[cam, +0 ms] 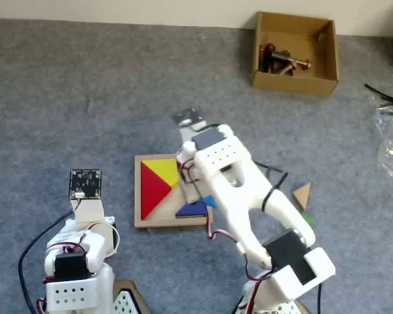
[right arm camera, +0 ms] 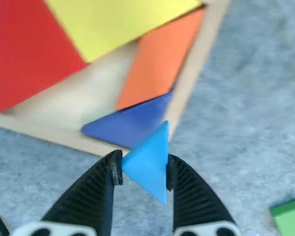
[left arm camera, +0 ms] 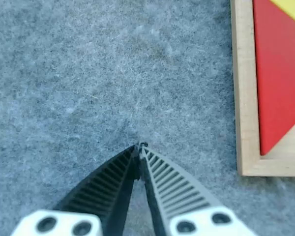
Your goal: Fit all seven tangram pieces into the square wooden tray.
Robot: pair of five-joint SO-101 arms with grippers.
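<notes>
The square wooden tray (cam: pixel 137 196) lies mid-table and holds a red triangle (cam: pixel 153 188), a yellow triangle (cam: pixel 164 169), an orange parallelogram (right arm camera: pixel 160 61) and a dark blue triangle (right arm camera: pixel 130 125). My right gripper (right arm camera: pixel 141 166) is shut on a light blue triangle (right arm camera: pixel 148 164), held just over the tray's near corner by the dark blue piece. The light blue triangle (cam: pixel 209 201) peeks out under the right arm. My left gripper (left arm camera: pixel 139 147) is shut with nothing in it, on the grey mat left of the tray rim (left arm camera: pixel 242 98). A tan triangle (cam: pixel 302 195) and a green piece (cam: pixel 306 216) lie right of the tray.
A cardboard box (cam: pixel 295 52) with metal parts stands at the back right. Clear plastic and cables (cam: pixel 390 131) lie at the right edge. The right arm (cam: pixel 249 196) covers the tray's right side. Grey mat stretches open to the left and back.
</notes>
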